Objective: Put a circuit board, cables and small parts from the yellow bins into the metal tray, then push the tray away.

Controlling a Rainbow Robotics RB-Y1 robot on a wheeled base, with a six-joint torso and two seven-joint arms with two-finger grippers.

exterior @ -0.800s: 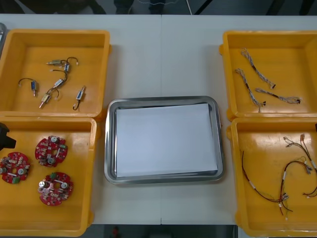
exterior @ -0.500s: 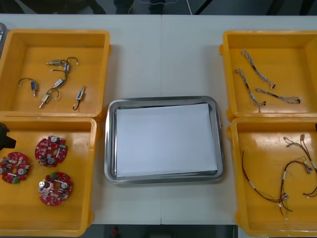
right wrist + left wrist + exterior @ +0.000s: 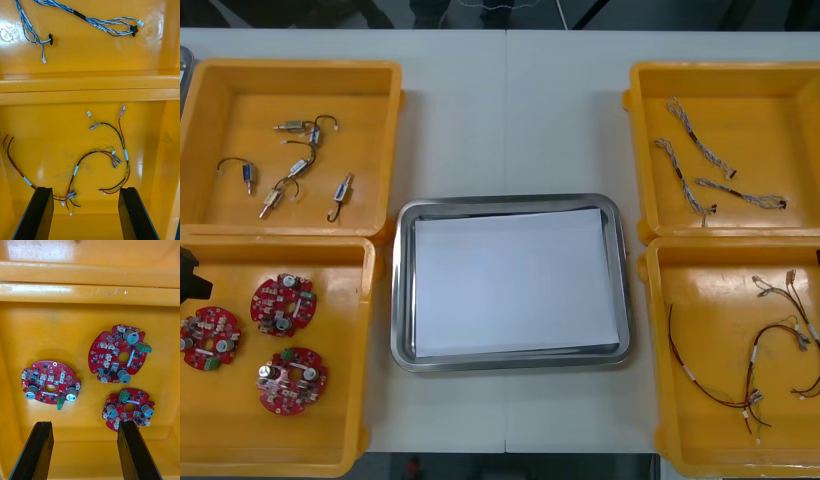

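1. The left hand (image 3: pixel 87 452) hangs over the near left yellow bin (image 3: pixel 330 430). Its black fingers (image 3: pixel 37 450) are spread wide and there is nothing between them.
2. Three circuit boards (image 3: pixel 283 303) lie flat on that bin's floor, all beyond the fingertips and none touched.
   - The near board (image 3: pixel 128 409) sits just past one fingertip.
   - The far board (image 3: pixel 119 353) lies just beside it, farther out.
   - The side board (image 3: pixel 50 381) lies out beyond the other finger, only a small gap from the far board.
3. Each board is round and red with a hole at its centre. Each carries two silver-topped cylinders, a green block at the rim and small white plugs.
4. The right hand (image 3: pixel 84 215) hovers over the near right yellow bin (image 3: pixel 710 300). It too is wide open and holds nothing.
5. A loose tangle of thin red, yellow and black cables (image 3: pixel 112 157) lies on that bin's floor. Its nearest loops run between the two fingertips and the rest curls away beyond them. Small white plugs and metal ends show on the wires.
6. Past the wall beyond that tangle, twisted blue and white cables (image 3: pixel 101 22) lie in the far right yellow bin (image 3: pixel 760 120).
7. Small metal parts (image 3: pixel 300 165), some with dark wire hooks, are scattered in the far left yellow bin (image 3: pixel 370 100).
8. The metal tray (image 3: pixel 404 290) sits in the middle of the desk (image 3: pixel 510 110) between the two pairs of bins. Its rim is shiny and only a white sheet of paper lies in it. Both hands are well apart from it.
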